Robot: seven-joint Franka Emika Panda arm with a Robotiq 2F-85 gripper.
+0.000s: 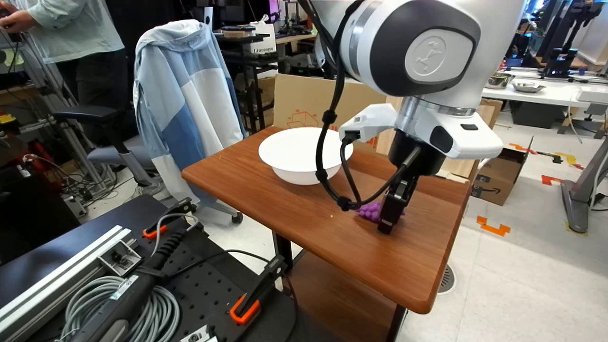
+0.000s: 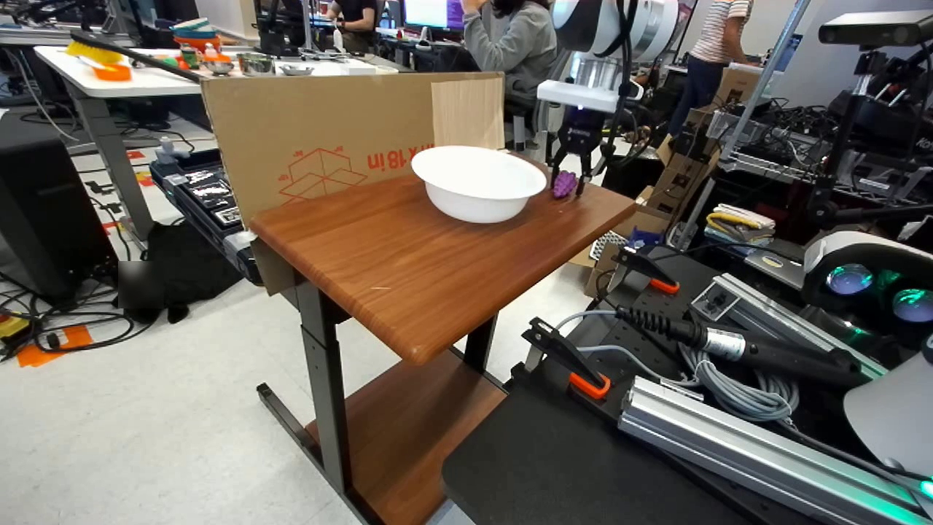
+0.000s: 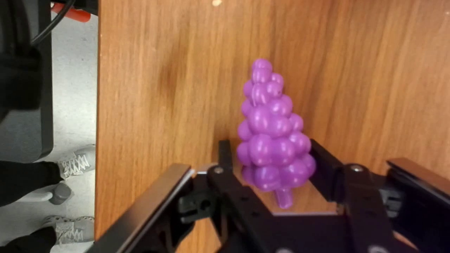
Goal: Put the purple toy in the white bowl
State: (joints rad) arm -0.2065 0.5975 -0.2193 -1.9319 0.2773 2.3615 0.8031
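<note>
The purple toy is bumpy like a grape bunch and lies on the brown wooden table. It also shows in both exterior views, partly hidden by a finger. My gripper is low at the table with its fingers on either side of the toy's wide stem end. A narrow gap shows between the left finger and the toy; the right finger is very close to it, contact unclear. The gripper also shows in both exterior views. The white bowl stands upright on the same table, out of the wrist view.
A cardboard sheet stands upright along one table edge, near the bowl. A black bench with orange-tipped clamps, a metal rail and coiled cable is beside the table. A chair with a jacket stands beyond the table. Cables hang along the arm.
</note>
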